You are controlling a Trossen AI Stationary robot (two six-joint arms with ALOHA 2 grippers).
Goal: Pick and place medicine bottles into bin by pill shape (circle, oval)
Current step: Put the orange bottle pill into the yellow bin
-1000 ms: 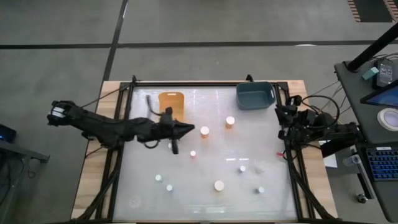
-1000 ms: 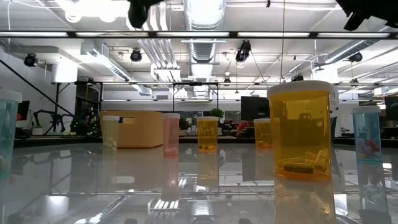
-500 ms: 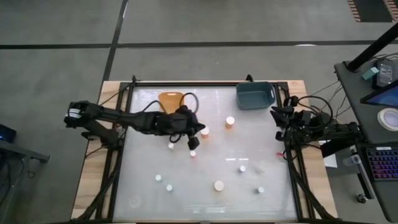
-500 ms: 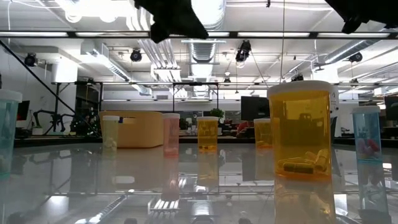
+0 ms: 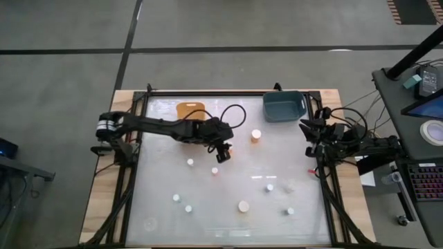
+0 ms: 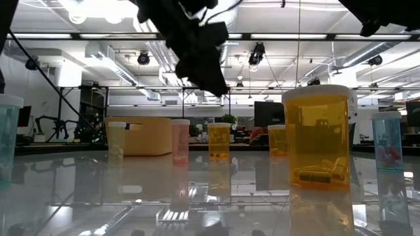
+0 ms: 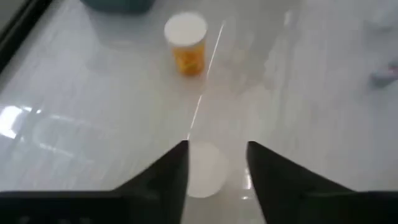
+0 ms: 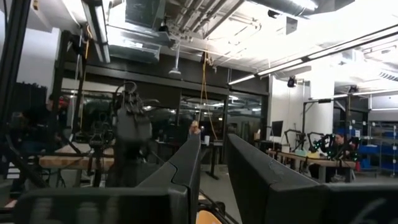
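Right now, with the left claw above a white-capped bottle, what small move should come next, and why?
Probably a short straight descent. In the wrist view the left claw is open with the white cap of a bottle framed between its fingers, so it looks lined up but too high to grip. Lowering first, then closing, seems sensible. The right claw waits partly open at the table's right edge.

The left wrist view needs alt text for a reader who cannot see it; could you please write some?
The left gripper, jaws open, hovers over a white-capped bottle on the pale table. Beyond stands an orange bottle with a white cap.
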